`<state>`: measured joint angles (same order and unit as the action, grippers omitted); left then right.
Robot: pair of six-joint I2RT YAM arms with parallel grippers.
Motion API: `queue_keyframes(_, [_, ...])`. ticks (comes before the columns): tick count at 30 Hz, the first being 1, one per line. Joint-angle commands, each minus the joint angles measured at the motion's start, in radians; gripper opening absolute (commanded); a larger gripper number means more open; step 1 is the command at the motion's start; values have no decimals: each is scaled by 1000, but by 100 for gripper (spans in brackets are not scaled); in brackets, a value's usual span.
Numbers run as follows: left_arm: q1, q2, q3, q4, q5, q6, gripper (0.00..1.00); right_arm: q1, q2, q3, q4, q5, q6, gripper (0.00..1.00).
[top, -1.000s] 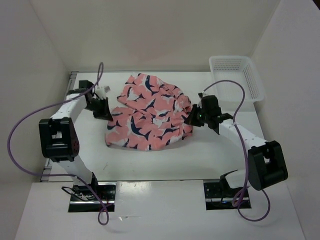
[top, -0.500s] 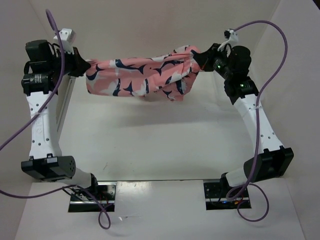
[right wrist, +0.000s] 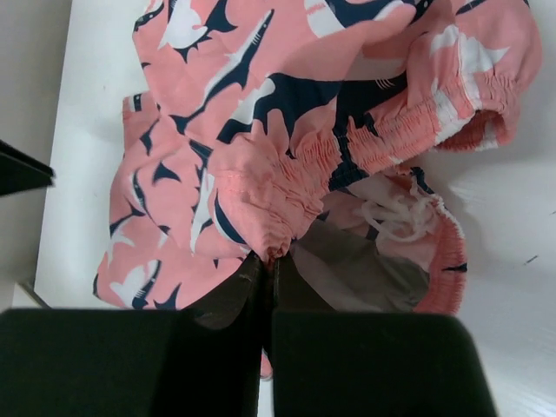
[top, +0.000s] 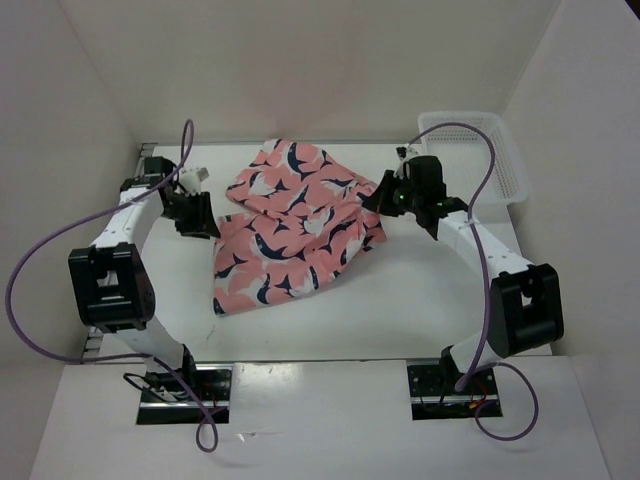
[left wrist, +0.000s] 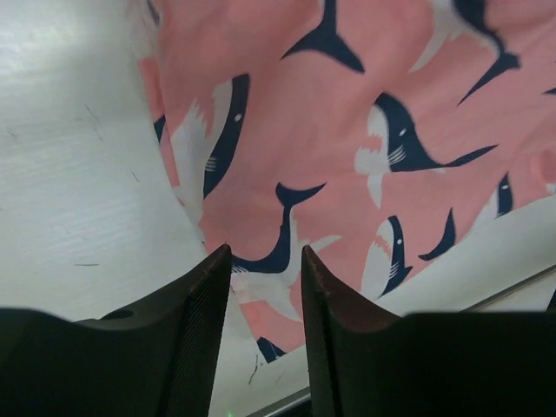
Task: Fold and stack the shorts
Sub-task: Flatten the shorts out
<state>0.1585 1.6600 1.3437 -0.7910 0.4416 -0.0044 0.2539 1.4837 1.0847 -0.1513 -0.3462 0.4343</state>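
Top external: fixed, high over the near edge, looks down and forward, far, whole worktop [top: 420, 300] in frame. Left wrist: very close, low, looks past the left gripper [left wrist: 265, 256] onto the shorts [left wrist: 347, 130] edge and bare worktop. Right wrist: close, looks down past the right gripper [right wrist: 269, 265] at the waistband. All three views share the shorts.
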Motion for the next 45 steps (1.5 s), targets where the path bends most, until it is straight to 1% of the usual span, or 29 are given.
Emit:
queue_keyframes(1, [-8,27,-69,-14,-66,4,46,1,-25,-11,64,-2,8,0])
queue_keyframes(4, [15,40,-126,-66,-80,4,47,1,-39,-35,53,9,-3,0])
queue_keyframes(8, [15,18,-222,-169,-80,4,53,1,-48,-55,44,18,-3,0])
queue_keyframes(9, [15,27,-233,-221,-80,4,54,1,-48,-55,44,18,-3,0])
queue_keyframes(11, [1,56,-270,-260,-99,4,56,1,-48,-55,44,18,-3,0])
queue_keyframes(14, [-8,69,-307,-260,-121,4,57,1,-48,-55,35,18,-12,0])
queue_keyframes(16, [-8,80,-307,-260,-80,4,57,1,-48,-46,35,27,-22,0])
queue_keyframes(18, [-43,90,-316,-260,-79,4,57,1,-57,-46,25,39,-31,0])
queue_keyframes(21, [-63,99,-316,-248,-89,4,57,1,-57,-55,16,49,-31,1])
queue_keyframes(23, [-76,121,-316,-238,-89,4,54,1,-57,-55,16,49,-40,2])
queue_keyframes(24, [-103,121,-316,-238,-80,4,51,1,-57,-55,16,49,-40,2])
queue_keyframes(25, [-103,133,-316,-229,-80,4,43,1,-57,-55,16,49,-40,2])
queue_keyframes(26, [-114,148,-316,-229,-64,4,28,1,-57,-55,16,49,-40,4])
queue_keyframes(27, [-114,158,-316,-229,-44,4,22,1,-57,-55,16,49,-40,13])
queue_keyframes(28, [-114,168,-316,-229,-35,4,18,1,-57,-55,1,49,-40,27])
queue_keyframes(29, [-114,169,-316,-238,-26,4,15,1,-57,-55,-10,49,-40,47])
queue_keyframes(30, [-114,169,-307,-238,-17,4,8,1,-57,-55,-19,67,-51,76])
queue_keyframes(31, [-105,159,-307,-238,-1,4,6,1,-57,-55,-45,79,-51,81])
queue_keyframes(33, [-73,135,-282,-264,9,4,1,1,-82,-77,-82,134,-42,87])
queue_keyframes(34, [-44,124,-273,-264,9,4,0,-11,-115,-89,-91,150,-31,89])
queue_keyframes(36, [-10,87,-253,-277,9,4,0,-36,-163,-140,-91,170,15,90])
queue_keyframes(37, [28,77,-239,-277,19,4,0,-36,-218,-160,-100,170,32,90])
queue_keyframes(40, [78,64,-225,-286,29,4,0,-36,-314,-235,-126,184,96,90])
queue_keyframes(42, [119,64,-196,-286,40,4,0,-36,-344,-255,-155,184,147,90])
queue_keyframes(45, [138,73,-187,-266,40,4,0,-7,-358,-298,-232,213,222,90])
